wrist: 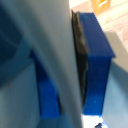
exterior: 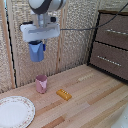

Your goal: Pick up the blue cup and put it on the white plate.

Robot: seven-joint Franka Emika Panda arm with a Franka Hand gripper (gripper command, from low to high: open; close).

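Note:
The blue cup (exterior: 36, 52) hangs in the air high above the table, held in my gripper (exterior: 38, 46), which is shut on it. In the wrist view the blue cup (wrist: 97, 65) fills the frame at close range, a dark finger pad (wrist: 79, 55) pressed against its wall. The white plate (exterior: 15, 111) with its faint patterned rim lies on the wooden table at the exterior view's lower left, well below the cup and toward the exterior view's left.
A pink cup (exterior: 41, 83) stands on the table below the gripper. A small orange block (exterior: 63, 94) lies to its right. A dark drawer cabinet (exterior: 111, 42) stands at the exterior view's right. A woven screen (exterior: 75, 45) backs the table.

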